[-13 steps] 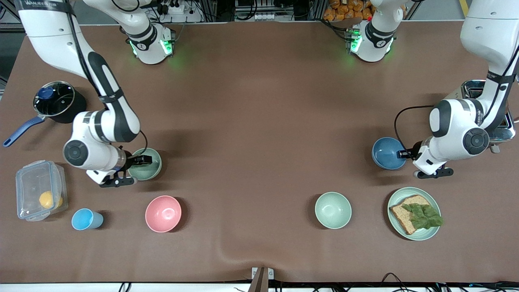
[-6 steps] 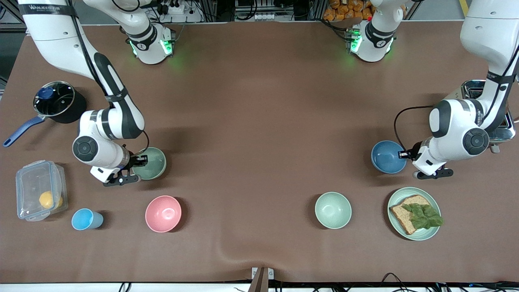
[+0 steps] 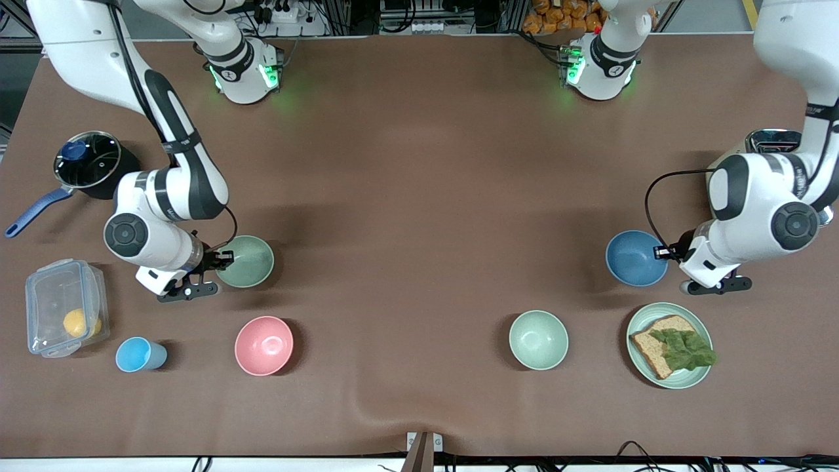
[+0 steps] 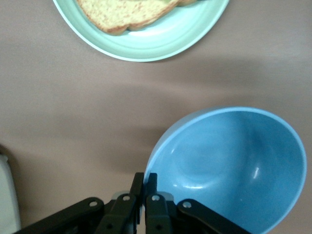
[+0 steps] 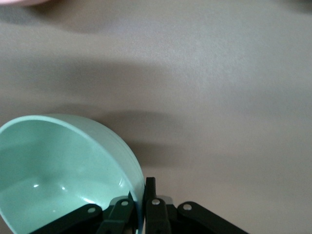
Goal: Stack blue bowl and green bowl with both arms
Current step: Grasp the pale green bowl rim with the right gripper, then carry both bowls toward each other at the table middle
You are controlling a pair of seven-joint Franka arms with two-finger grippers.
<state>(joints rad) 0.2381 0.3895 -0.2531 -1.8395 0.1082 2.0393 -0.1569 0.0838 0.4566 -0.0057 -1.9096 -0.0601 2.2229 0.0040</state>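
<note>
My right gripper [image 3: 219, 259] is shut on the rim of a green bowl [image 3: 247, 261] and holds it just above the table at the right arm's end. In the right wrist view the fingers [image 5: 151, 187] pinch the bowl's wall [image 5: 58, 170]. My left gripper [image 3: 663, 253] is shut on the rim of the blue bowl [image 3: 633, 258] and holds it just above the table at the left arm's end. The left wrist view shows the same pinch [image 4: 145, 178] on the bowl [image 4: 229, 165]. A second green bowl [image 3: 539, 339] sits free, nearer the front camera.
A pale green plate [image 3: 699, 376] with bread and lettuce lies close under the left gripper's side, also in the left wrist view [image 4: 146, 46]. A pink bowl [image 3: 264, 345], light-blue cup [image 3: 139, 354], lidded box [image 3: 64, 314], pot [image 3: 88, 164] and toaster [image 3: 773, 141] stand around.
The right gripper has just closed on the green bowl's rim. The left gripper has shifted the blue bowl slightly toward the front camera and the left arm's end.
</note>
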